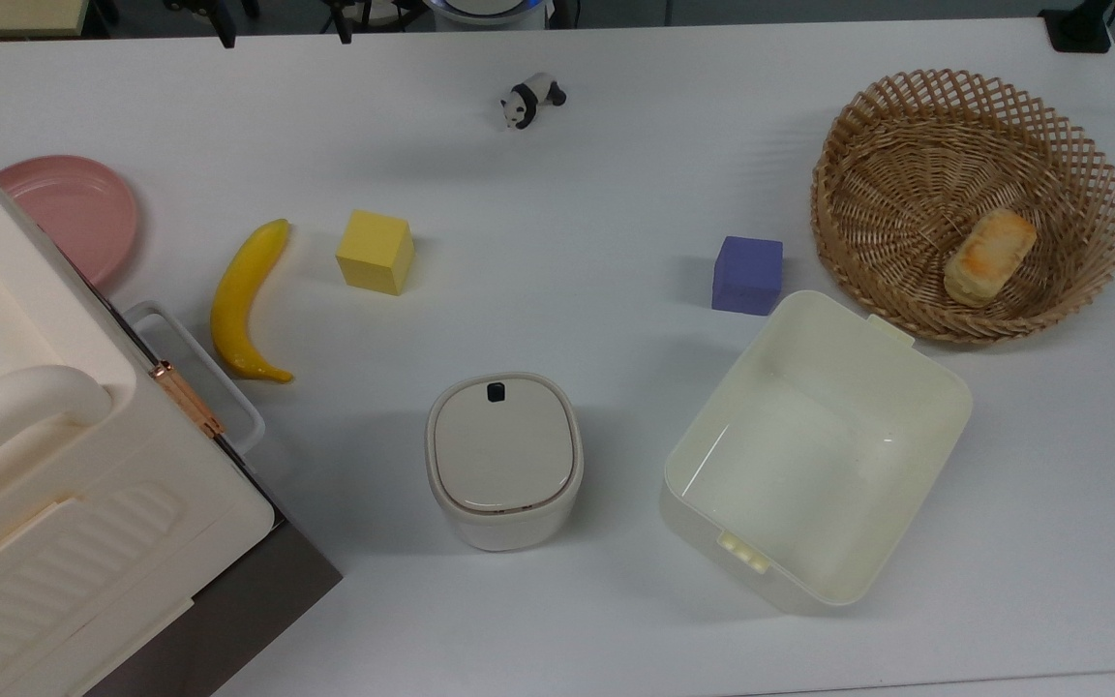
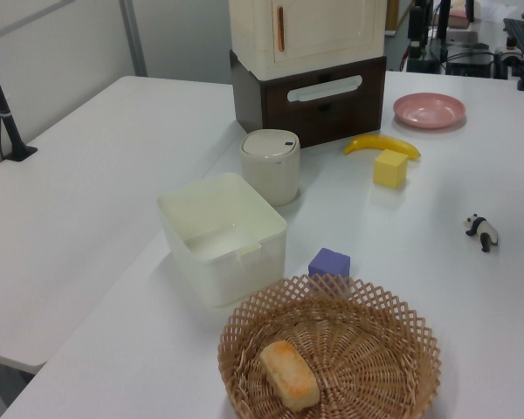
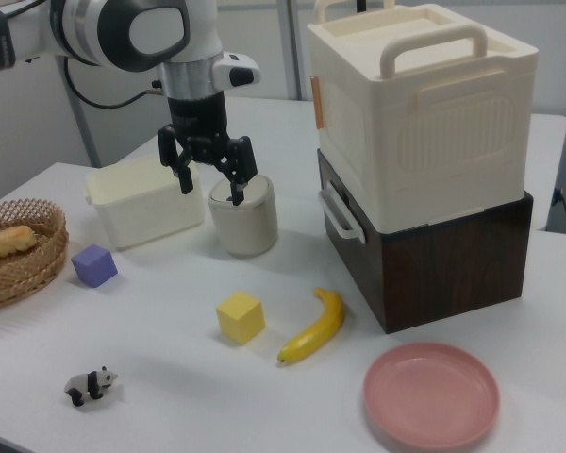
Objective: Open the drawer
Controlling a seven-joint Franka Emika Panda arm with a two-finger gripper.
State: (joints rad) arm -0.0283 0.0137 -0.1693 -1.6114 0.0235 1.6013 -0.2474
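The drawer is seen shut at upper centre of the left view. The pincer is held wide, empty, upper left in the right view.

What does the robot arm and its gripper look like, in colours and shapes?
In the right view, the arm is white and rounded, with a dark grey oval joint cover and a black cable behind it. The gripper is black, with two prong-like jaws under a dark wrist.

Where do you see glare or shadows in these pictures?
Top view: small bright glints on the inner wall of the cream bin, soft shadows beside the purple cube and lidded canister. Right view: a faint shadow under the banana.
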